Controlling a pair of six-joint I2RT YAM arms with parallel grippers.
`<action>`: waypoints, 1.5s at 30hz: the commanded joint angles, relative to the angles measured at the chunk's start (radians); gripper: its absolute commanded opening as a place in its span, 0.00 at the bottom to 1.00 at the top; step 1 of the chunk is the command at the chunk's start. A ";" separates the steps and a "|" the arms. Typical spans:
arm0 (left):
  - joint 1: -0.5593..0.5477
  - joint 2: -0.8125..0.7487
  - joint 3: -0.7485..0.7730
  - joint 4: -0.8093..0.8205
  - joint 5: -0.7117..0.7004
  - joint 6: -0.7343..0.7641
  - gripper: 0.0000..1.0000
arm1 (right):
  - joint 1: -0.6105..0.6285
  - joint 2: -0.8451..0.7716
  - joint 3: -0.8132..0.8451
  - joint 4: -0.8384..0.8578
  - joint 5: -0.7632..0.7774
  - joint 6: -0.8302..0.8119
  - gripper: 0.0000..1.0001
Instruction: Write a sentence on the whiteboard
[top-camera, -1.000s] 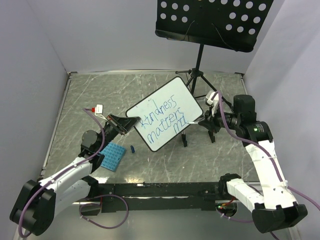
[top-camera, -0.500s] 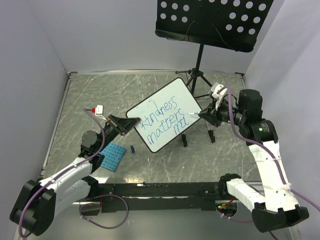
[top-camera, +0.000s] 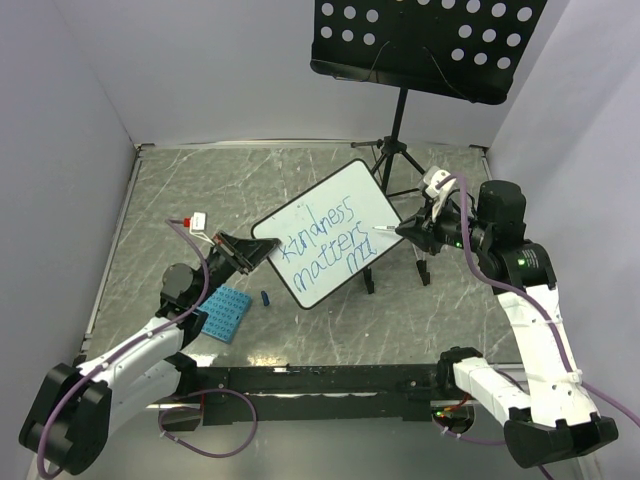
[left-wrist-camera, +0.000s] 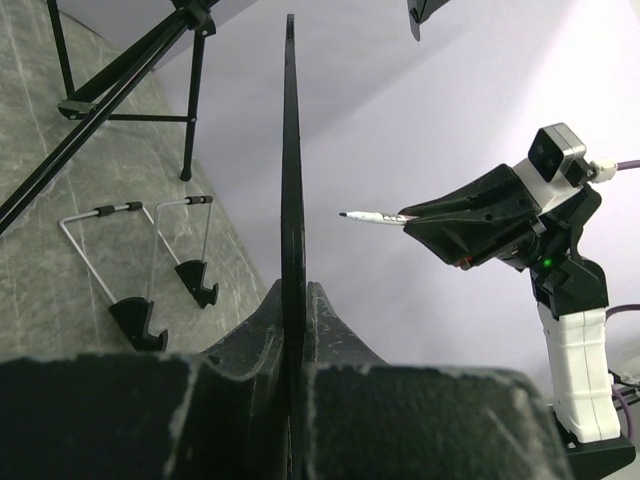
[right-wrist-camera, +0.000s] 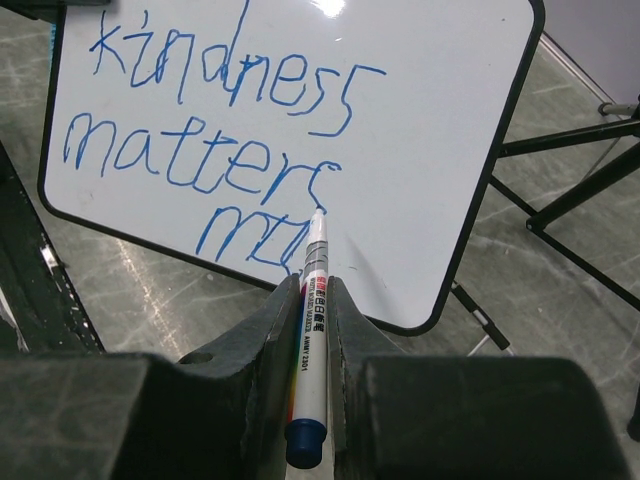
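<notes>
The whiteboard (top-camera: 365, 200) stands pinched by its edge in the tightly closed left gripper (top-camera: 262, 248), just in front of the right gripper (top-camera: 404, 229), which squeezes a pen (right-wrist-camera: 312, 290) near the sentence (right-wrist-camera: 200, 160), where "kindness matters" is done and the last word is only begun.

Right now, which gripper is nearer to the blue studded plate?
Left. The left gripper, clamping the whiteboard, is just beyond the blue plate; the right gripper, holding a marker, is across the board.
</notes>
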 joint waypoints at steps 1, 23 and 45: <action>0.007 -0.051 0.019 0.141 0.007 -0.016 0.01 | -0.007 -0.016 -0.006 0.045 -0.027 0.017 0.00; 0.011 -0.057 0.006 0.160 0.015 -0.018 0.01 | -0.008 -0.013 -0.006 0.036 -0.035 0.003 0.00; 0.017 -0.059 0.006 0.166 0.027 -0.022 0.01 | -0.025 -0.007 0.011 0.027 -0.038 0.000 0.00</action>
